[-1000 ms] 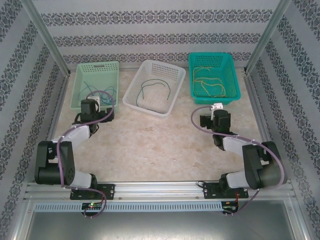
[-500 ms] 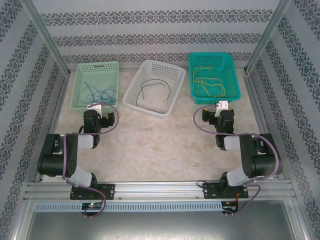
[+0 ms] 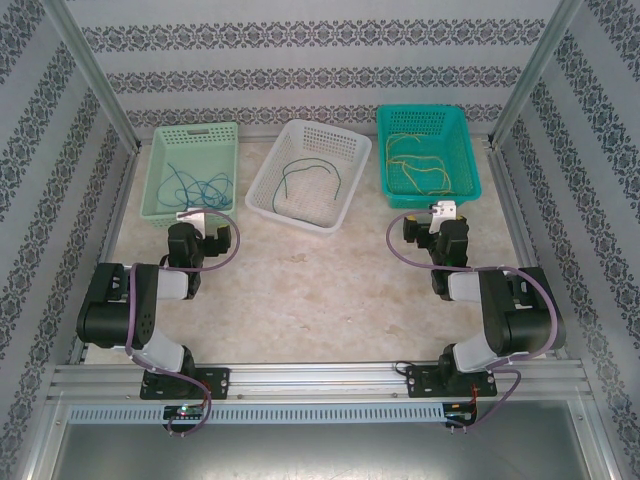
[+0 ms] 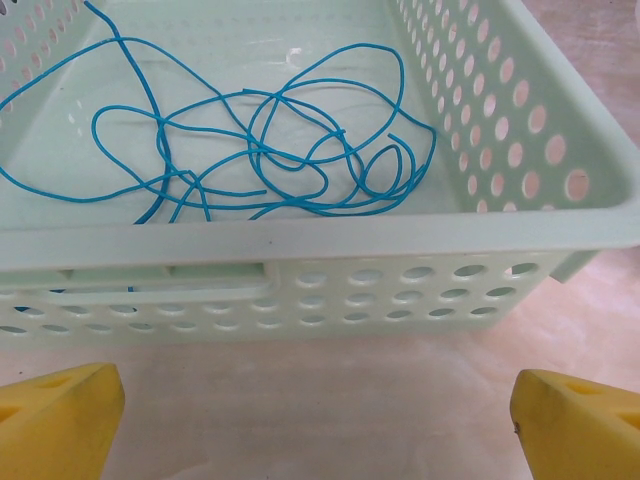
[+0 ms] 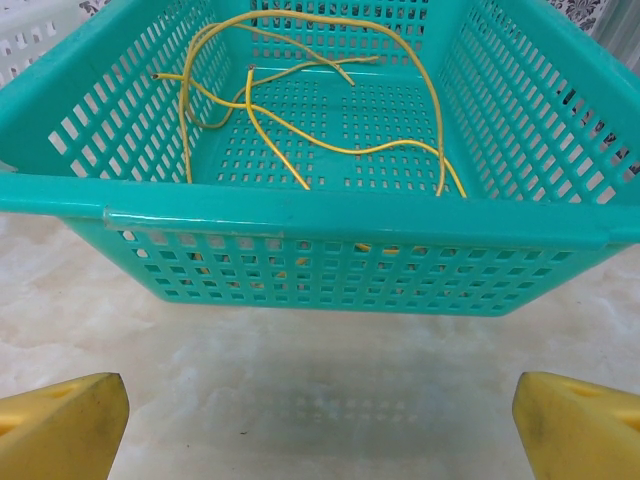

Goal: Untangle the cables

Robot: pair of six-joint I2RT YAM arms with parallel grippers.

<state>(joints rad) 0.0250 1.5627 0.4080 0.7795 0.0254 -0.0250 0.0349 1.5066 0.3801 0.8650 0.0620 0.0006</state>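
Since a second ago, we see both arms only slightly moved. The left gripper (image 3: 192, 216) still sits just short of the front wall of the pale green basket (image 3: 160, 140). The right gripper (image 3: 441, 212) has moved only slightly toward the teal basket (image 3: 472, 165). The cables have not moved.

The worktop is beige and marbled, closed in by patterned wallpaper (image 3: 320, 60) and metal posts (image 3: 92, 75), with a metal rail (image 3: 320, 375) along its near edge. Three baskets stand in a row at its far edge. The blue cables (image 4: 265, 150) lie looped over one another in the pale green basket at the far left corner. The green cables (image 3: 305, 172) lie in the white basket (image 3: 262, 182) in the middle, and the yellow cables (image 5: 300, 110) in the teal basket toward the far right corner.

Both pairs of jaws are spread wide. We see their yellow fingertips (image 4: 60, 415) at the lower corners of each wrist view, above bare worktop, holding and touching nothing.
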